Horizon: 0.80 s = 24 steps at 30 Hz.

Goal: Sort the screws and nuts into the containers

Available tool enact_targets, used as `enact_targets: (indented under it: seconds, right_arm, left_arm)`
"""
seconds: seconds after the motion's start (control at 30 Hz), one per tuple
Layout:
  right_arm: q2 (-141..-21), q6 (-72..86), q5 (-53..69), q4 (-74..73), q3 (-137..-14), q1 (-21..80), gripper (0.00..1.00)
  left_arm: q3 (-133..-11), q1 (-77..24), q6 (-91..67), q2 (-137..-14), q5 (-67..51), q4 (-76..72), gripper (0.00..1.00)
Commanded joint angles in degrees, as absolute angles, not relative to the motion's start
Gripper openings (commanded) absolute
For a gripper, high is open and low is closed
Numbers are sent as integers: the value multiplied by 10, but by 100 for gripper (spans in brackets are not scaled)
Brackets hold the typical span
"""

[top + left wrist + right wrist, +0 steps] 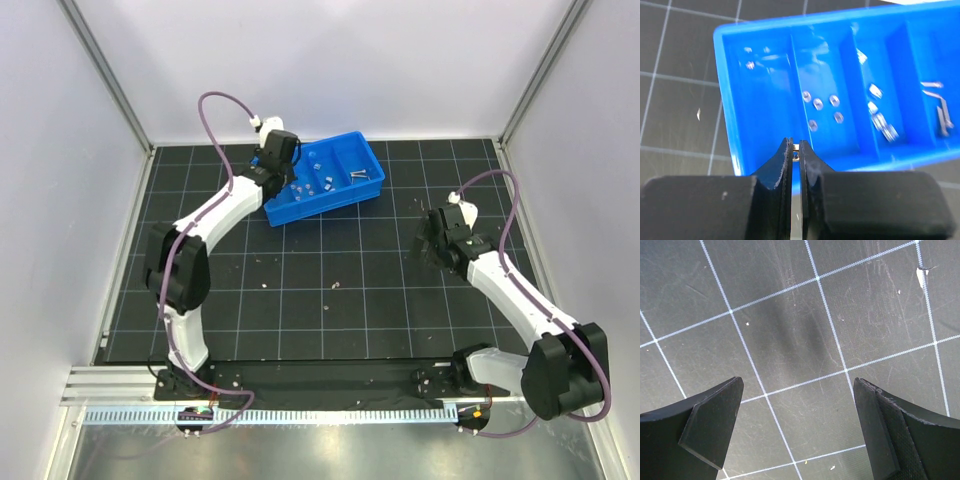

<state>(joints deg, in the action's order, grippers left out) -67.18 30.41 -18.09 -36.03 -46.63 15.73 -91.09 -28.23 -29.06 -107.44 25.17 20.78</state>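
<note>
Left gripper (795,150) is pinched shut on one tiny nut (796,156) over the rim of the blue tray (726,125) at its left end, likely to drop among the loose nuts (818,104) between dividers, screws (940,107) rightmost; right gripper (797,430) gapes wide, holding nothing, over the gridded mat (790,330).

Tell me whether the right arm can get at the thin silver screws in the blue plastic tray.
Probably yes: nothing lies between the open right gripper and the screws; the left gripper, pinching a nut, is at the tray's other end.
</note>
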Motion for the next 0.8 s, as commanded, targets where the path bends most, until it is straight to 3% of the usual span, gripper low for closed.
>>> enact_targets:
  seconds: [0.0,0.13,0.23,0.27,0.43,0.47,0.77]
  right_arm:
    - [-678,312,-194,-341,-489,155,99]
    - [-683,312,-201,-351,-493,156,99]
    - [-676,312,-201,-354,-494,155,100]
    - [-671,312,-202,-354,-494,156,100]
    - [-656,316,-191,-352,-484,156,100]
    - [-654,316,-186,-352,-479,156,100]
    - [-606,309,-189,-368,-454,156,100]
  left_arm:
    - [-955,-270,-265,-1127,262,201,3]
    - [-966,-257,-263,-1142,272,213,5]
    - [-961,-256,-254,-1132,279,214,16]
    - [-959,-257,-254,-1122,274,215,25]
    - [-915,-272,-265,-1050,243,220,46]
    - [-890,-279,-273,-1032,243,219,54]
    - [-735,-487,-380,-922,272,259,55]
